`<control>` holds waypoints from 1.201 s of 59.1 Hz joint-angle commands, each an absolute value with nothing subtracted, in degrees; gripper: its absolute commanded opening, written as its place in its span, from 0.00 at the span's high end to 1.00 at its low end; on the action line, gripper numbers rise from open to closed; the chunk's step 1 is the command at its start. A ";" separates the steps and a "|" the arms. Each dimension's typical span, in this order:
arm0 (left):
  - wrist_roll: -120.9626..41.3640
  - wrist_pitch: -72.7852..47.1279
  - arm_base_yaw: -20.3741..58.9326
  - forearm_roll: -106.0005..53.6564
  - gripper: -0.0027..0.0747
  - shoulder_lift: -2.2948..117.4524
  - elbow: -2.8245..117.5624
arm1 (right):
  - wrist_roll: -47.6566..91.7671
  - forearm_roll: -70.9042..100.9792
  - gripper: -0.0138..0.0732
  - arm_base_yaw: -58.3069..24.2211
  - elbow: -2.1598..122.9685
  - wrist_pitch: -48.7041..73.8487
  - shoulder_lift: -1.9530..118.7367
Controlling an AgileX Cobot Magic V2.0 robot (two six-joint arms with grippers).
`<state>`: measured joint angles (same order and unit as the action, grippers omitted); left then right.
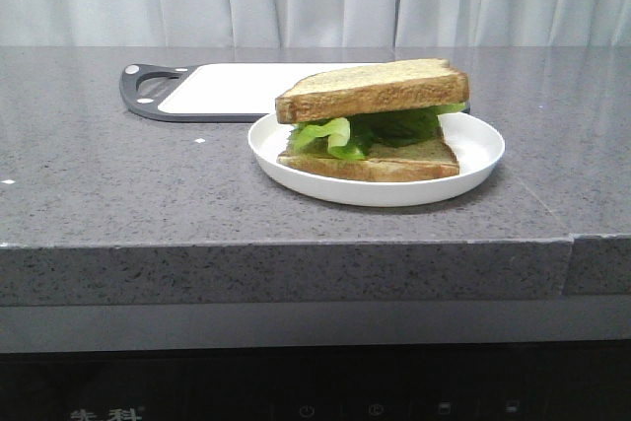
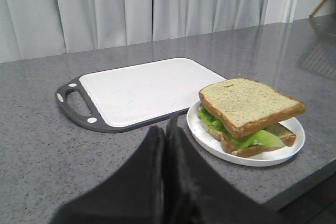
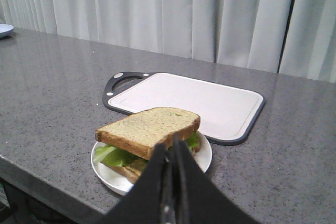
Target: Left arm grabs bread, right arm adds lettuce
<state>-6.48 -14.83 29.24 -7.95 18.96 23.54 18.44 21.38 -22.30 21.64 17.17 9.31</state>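
1. Sandwich already stacked on the plate, centre-right of the front view: top bread over lettuce over a lower slice
2. No arm in the front view; both grippers pulled back from the plate, touching nothing
3. Left gripper at bottom centre of its wrist view, fingers pressed together and empty; bread up and to the right of the tips in that frame, near but apart
4. Right gripper at bottom centre of its view, fingers together, nothing between them; bread just above and left of the tips, overlapped by them in the frame, contact not judged
5. Top slice tan, brown-crusted, tilted: lower on the left of the front view where the leaves bunch, raised on the right
6. Lettuce bright green, ruffled, poking out along the open edge between the slices
7. Cutting board behind the plate, upper left of centre, handle to the left
8. Judged: both steps look done; no grasp seems called for
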 commanded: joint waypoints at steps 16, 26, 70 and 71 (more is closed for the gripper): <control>-3.67 -9.37 15.61 -4.55 0.99 8.02 15.64 | 18.77 21.94 0.91 -21.97 23.08 12.97 9.94; -3.67 -9.20 5.56 -4.73 0.99 -1.73 8.70 | 18.77 21.94 0.91 -21.97 23.08 12.97 9.94; -3.29 -4.55 0.25 -5.81 0.99 -1.26 -0.53 | 18.77 21.94 0.91 -21.97 23.08 13.40 9.94; -3.29 -4.55 0.25 -5.81 0.99 -1.26 -0.53 | 18.77 21.94 0.91 -21.97 23.08 13.40 9.94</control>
